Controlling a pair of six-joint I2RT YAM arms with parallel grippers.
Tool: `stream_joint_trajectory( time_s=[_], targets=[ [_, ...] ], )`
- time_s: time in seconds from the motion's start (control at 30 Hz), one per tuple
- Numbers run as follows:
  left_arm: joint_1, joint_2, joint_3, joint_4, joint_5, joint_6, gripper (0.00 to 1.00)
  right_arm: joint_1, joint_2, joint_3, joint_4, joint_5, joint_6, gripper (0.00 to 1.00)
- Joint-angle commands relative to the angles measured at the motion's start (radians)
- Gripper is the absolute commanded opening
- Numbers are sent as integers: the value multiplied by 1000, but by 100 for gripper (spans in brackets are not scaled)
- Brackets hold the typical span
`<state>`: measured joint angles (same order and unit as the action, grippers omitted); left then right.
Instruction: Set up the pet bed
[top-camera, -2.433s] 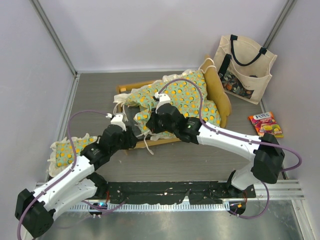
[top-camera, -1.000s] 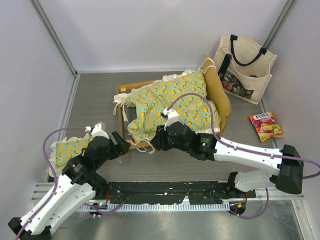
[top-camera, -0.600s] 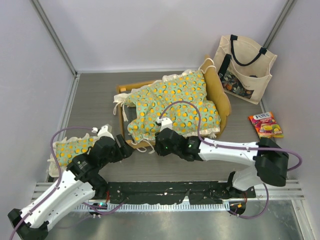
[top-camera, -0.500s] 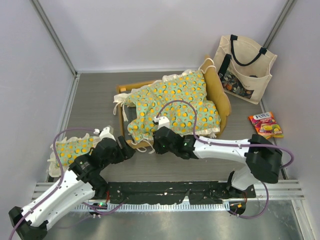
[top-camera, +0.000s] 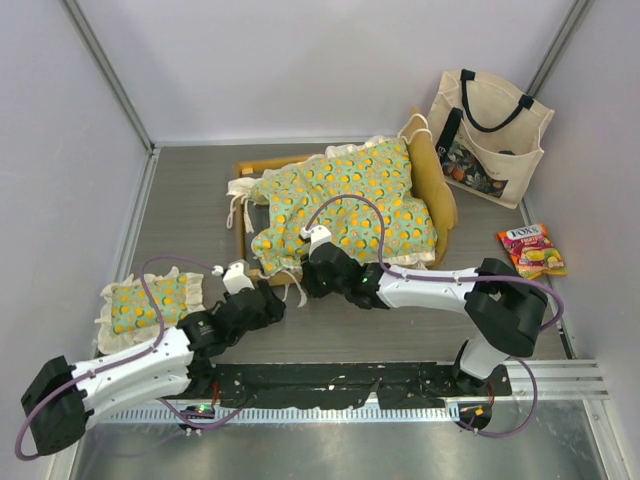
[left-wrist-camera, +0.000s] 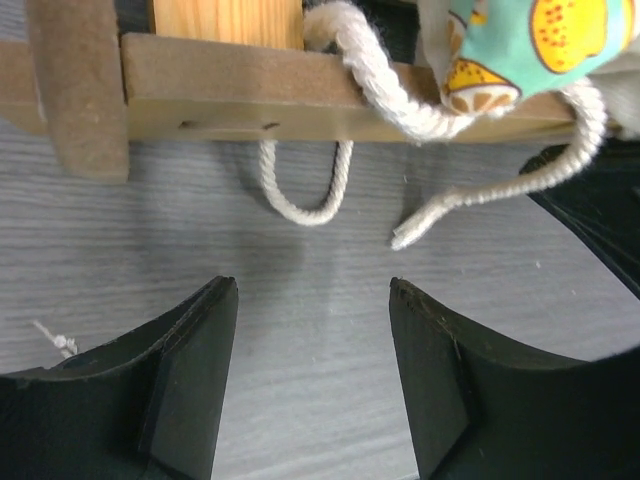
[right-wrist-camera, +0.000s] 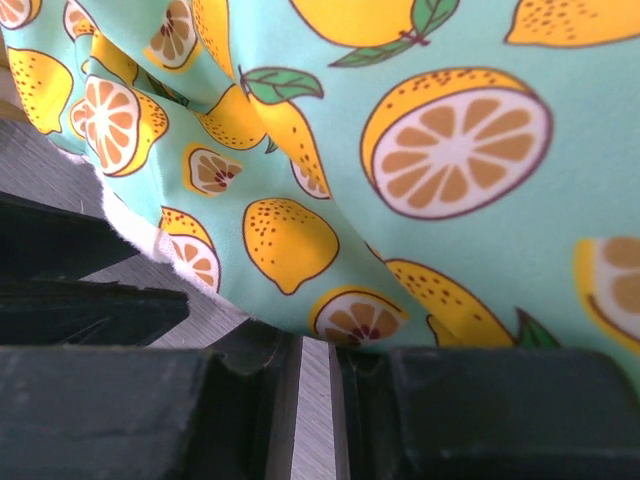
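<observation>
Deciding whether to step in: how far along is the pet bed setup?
Done: cushion lies on the frame, though skewed. In hand: right gripper at its near edge, grip unclear; left gripper open before the loose ties. Remaining: straighten, tie down, probably add the pillow, on the table.

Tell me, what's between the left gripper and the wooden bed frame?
In the left wrist view, only bare grey table and dangling cream tie cords lie between the left gripper and the bed frame.
</observation>
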<state>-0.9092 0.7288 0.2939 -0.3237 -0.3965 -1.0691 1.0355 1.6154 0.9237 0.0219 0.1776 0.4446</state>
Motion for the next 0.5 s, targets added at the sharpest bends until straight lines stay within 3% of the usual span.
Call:
stream_joint_trajectory(
  time_s=[0.0, 0.33, 0.43, 0.47],
  targets=[
    [-26, 93, -33, 285, -206, -26, 65, -15, -29, -23, 136, -19, -38, 21],
    [-40, 374, 25, 319, -387, -32, 62, -15, -118, -80, 159, -52, -20, 21],
    [-46, 440, 16, 396, -429, -46, 62, -15, -147, -95, 161, -55, -14, 21],
    [-46, 457, 10, 447, -444, -51, 57, -15, -156, -101, 161, -56, -6, 21]
  ],
)
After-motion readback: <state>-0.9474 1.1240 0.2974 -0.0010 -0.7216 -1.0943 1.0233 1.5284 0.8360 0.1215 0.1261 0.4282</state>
